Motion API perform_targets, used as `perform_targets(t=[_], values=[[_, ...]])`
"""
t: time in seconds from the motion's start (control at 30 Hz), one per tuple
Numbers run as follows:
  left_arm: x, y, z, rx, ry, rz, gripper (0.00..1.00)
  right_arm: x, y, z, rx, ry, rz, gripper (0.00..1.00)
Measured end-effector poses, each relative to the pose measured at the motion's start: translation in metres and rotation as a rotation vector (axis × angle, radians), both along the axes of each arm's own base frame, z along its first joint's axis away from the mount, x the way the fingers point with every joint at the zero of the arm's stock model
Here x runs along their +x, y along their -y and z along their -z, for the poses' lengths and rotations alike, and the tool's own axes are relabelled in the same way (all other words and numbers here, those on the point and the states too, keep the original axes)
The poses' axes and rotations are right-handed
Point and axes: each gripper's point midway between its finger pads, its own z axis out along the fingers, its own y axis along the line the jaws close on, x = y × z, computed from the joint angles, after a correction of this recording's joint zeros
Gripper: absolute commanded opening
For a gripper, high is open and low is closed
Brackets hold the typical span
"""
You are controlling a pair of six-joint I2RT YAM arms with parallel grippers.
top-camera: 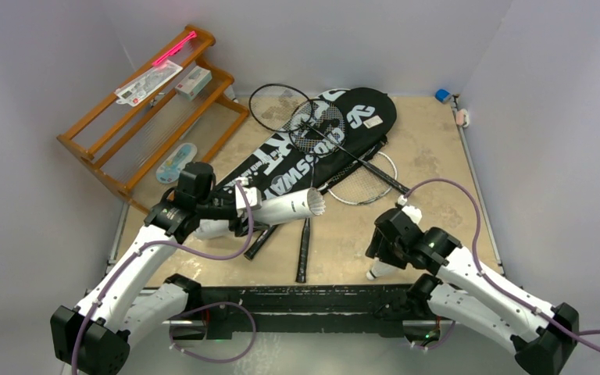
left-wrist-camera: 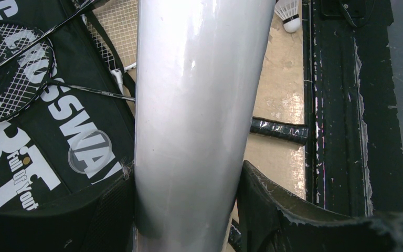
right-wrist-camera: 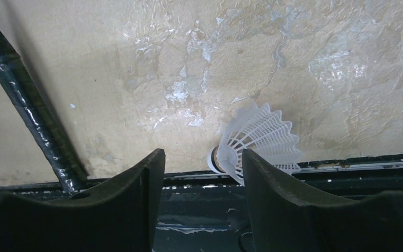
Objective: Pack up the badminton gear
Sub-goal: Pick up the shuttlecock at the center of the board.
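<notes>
Barely started, I'd say. The left gripper [left-wrist-camera: 186,181] clamps the white tube [left-wrist-camera: 199,105] at nine o'clock. The right gripper [right-wrist-camera: 203,157], jaws open, reaches round a shuttlecock [right-wrist-camera: 262,134] at five o'clock. The rackets [top-camera: 320,129] lie loose on the covers [top-camera: 281,160] at twelve.

I log: right gripper [right-wrist-camera: 202,155], jaws apart; white shuttlecock [right-wrist-camera: 265,136] against one finger; black racket handle [right-wrist-camera: 34,115]; beige tabletop [right-wrist-camera: 189,63].

White tube [top-camera: 285,209]; black cover [top-camera: 379,105], white lettering; white shuttlecock [right-wrist-camera: 262,139]; tan table [top-camera: 430,156].
</notes>
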Motion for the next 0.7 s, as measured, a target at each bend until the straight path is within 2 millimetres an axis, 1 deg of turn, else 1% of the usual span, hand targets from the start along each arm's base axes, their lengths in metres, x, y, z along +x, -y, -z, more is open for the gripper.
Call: perform_targets(t=[0.13,0.17,0.2,0.23,0.43,0.53,0.6,0.7], values=[[0.000,0.000,0.000,0.000,0.000,0.000,0.35,0.002,-0.003,0.002,-0.009,-0.004,-0.031,0.31],[0.000,0.000,0.000,0.000,0.000,0.000,0.35,0.002,-0.004,0.002,-0.007,-0.004,-0.034,0.23],[0.000,0.000,0.000,0.000,0.000,0.000,0.35,0.002,-0.005,0.002,0.000,-0.005,-0.038,0.11],[0.000,0.000,0.000,0.000,0.000,0.000,0.35,0.002,-0.007,0.001,0.006,-0.003,-0.045,0.01],[0.000,0.000,0.000,0.000,0.000,0.000,0.35,0.002,-0.013,-0.003,0.042,0.011,-0.066,0.00],[0.000,0.000,0.000,0.000,0.000,0.000,0.35,0.005,-0.016,-0.013,0.067,0.041,-0.082,0.00],[0.000,0.000,0.000,0.000,0.000,0.001,0.35,0.009,-0.021,-0.027,0.093,0.076,-0.095,0.00],[0.000,0.000,0.000,-0.001,0.000,0.002,0.35,0.019,-0.029,-0.058,0.140,0.146,-0.111,0.00]])
